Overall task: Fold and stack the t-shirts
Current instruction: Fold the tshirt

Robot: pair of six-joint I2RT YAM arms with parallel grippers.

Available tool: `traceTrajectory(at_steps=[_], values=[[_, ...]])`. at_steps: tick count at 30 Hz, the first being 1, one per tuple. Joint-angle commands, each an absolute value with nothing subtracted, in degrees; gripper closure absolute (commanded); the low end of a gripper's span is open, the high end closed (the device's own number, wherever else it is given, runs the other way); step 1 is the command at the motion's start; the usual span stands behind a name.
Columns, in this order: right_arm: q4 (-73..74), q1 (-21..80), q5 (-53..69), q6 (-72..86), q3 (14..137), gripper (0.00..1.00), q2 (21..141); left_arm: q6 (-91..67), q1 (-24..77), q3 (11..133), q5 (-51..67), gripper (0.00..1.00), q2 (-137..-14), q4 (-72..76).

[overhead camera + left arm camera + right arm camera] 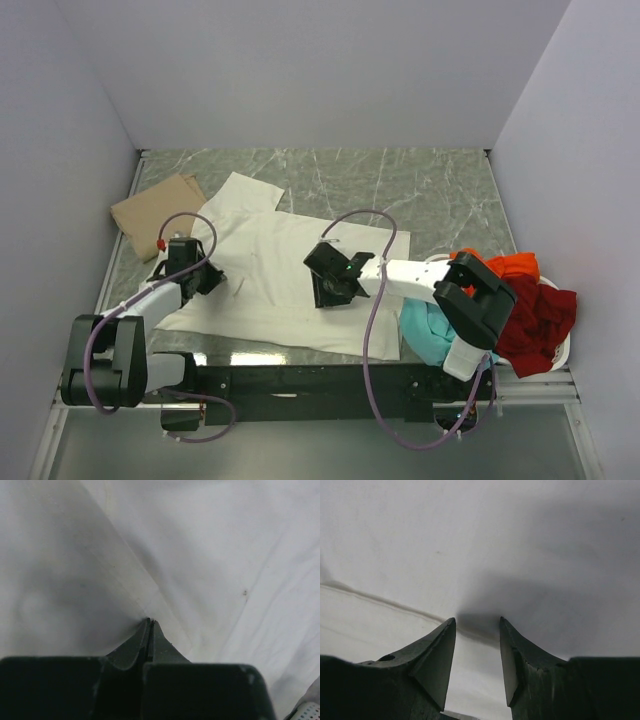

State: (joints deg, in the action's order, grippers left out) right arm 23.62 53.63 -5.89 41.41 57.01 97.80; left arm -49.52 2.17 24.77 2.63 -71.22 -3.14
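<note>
Down on the cloth, the jaws of your left gripper [150, 622] pinch a soft ridge of the cream-white t-shirt [280, 270]; those of your right gripper [477, 622] stand spread over a seam. That shirt lies flat, unfolded, on the marbled counter [400, 185], the tan t-shirt [155, 212] loosely folded beside it and brighter t-shirts [535, 320] crumpled in the basket [566, 347]: you seem early on.
</note>
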Motion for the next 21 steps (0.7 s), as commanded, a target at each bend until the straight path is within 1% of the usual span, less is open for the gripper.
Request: traceTrajectory(at_steps=[1, 2, 5, 13, 21], values=[[25.58, 55.63, -5.10, 41.48, 56.78, 0.53, 98.09, -51.41, 1.67, 25.40, 0.00, 1.00, -70.67, -9.21], [25.66, 55.90, -4.75, 41.66, 56.43, 0.53, 97.91, -52.63, 1.58, 25.49, -2.87, 1.00, -70.49, -12.01], [25.93, 57.48, -4.13, 42.45, 55.64, 0.53, 97.91, -55.01, 1.41, 24.96, -5.00, 1.00, -68.91, -15.46], [28.74, 60.73, -4.22, 43.94, 54.76, 0.53, 96.77, -59.94, 1.14, 21.01, -5.89, 1.00, -60.92, -22.67], [30.41, 61.17, -4.57, 43.51, 55.45, 0.52, 94.84, -62.75, 1.14, 23.29, -9.14, 1.00, -52.04, -31.11]])
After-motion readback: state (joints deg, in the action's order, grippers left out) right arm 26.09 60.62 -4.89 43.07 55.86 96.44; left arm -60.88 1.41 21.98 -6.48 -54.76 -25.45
